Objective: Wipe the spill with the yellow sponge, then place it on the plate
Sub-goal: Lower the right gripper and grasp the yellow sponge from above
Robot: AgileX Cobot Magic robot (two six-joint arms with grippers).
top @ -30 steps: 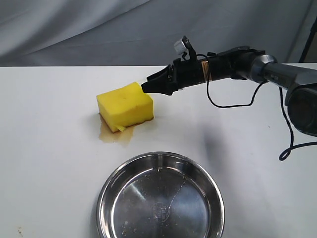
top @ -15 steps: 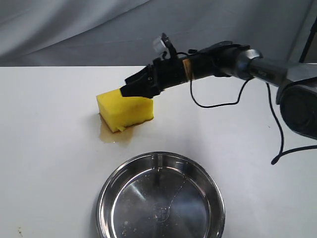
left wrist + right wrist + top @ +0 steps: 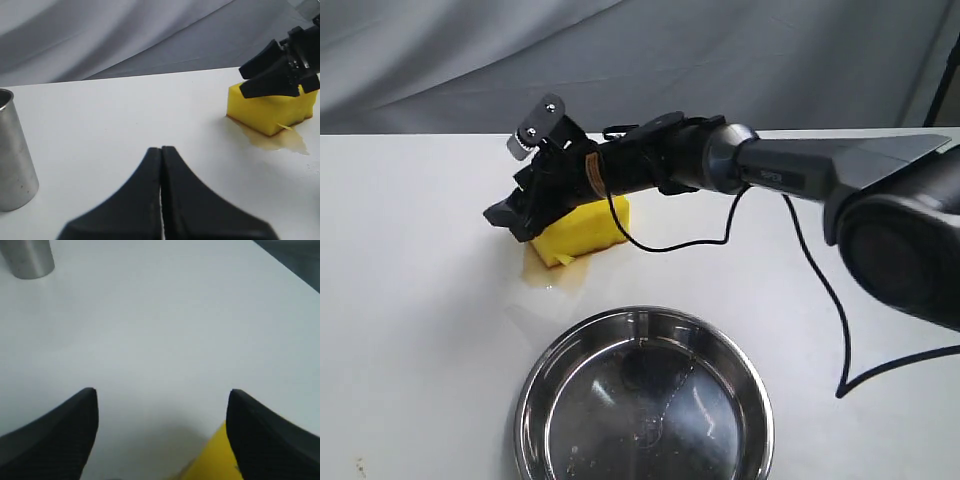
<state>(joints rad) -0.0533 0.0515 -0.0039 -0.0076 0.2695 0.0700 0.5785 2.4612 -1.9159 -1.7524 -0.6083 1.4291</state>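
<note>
Jaws spread wide, the right gripper (image 3: 505, 222) is hovering over the yellow sponge (image 3: 585, 226) on the spill (image 3: 555, 273), and closing on it is looking next.

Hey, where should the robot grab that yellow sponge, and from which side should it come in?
Grip the yellow sponge across two opposite upright side faces, coming from above. It lies flat on the table over the spill, so its bottom is unreachable, and the open right gripper is just over it.
</note>
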